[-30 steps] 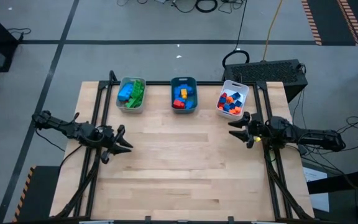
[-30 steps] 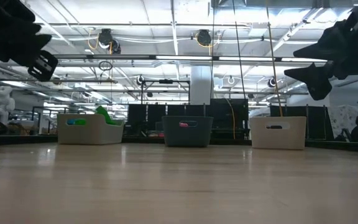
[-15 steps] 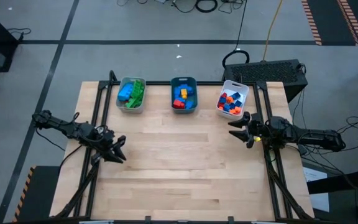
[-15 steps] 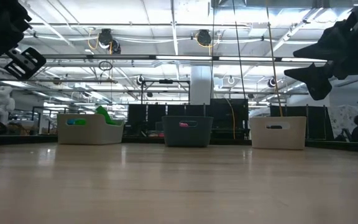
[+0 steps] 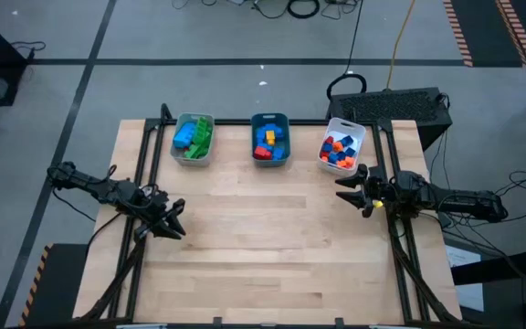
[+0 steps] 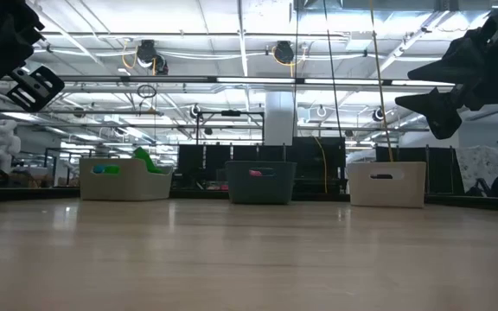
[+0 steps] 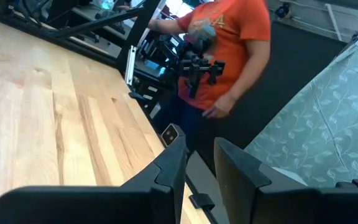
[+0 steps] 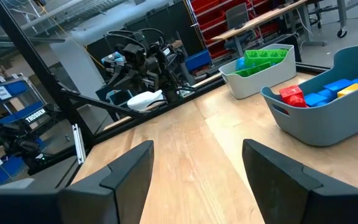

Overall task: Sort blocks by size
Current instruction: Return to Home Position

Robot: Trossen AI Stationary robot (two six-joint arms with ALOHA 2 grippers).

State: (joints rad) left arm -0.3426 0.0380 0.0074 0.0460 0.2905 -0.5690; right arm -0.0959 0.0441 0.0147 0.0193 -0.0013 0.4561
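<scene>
The teal tray (image 5: 269, 116) sits at the middle of the desk's (image 5: 263, 256) far edge, and all the blocks in view lie in trays. Inside the teal tray are blue, yellow and red blocks (image 5: 265, 142). The grey tray (image 5: 193, 162), just left of the teal tray, holds long blue and green blocks (image 5: 195, 135). In the low view, one green piece pokes above its rim. The white tray (image 5: 346, 122), just right of the teal tray, holds small orange, blue and red blocks (image 5: 339, 152).

The left pincer (image 5: 177, 219) hovers above the desk, nearer than the teal tray and well off to its left. Its fingers (image 7: 169, 171) are parted by only a narrow gap and hold nothing. The right pincer (image 5: 341, 189) hangs to the right of the teal tray, close to the white tray's near end, pointing towards the desk's middle. Its fingers (image 8: 126, 168) stand wide apart with nothing between them. In the low view both pincers are raised well off the wood.

In the left wrist view, a person in an orange shirt (image 7: 229, 43) stands past the desk's edge.
</scene>
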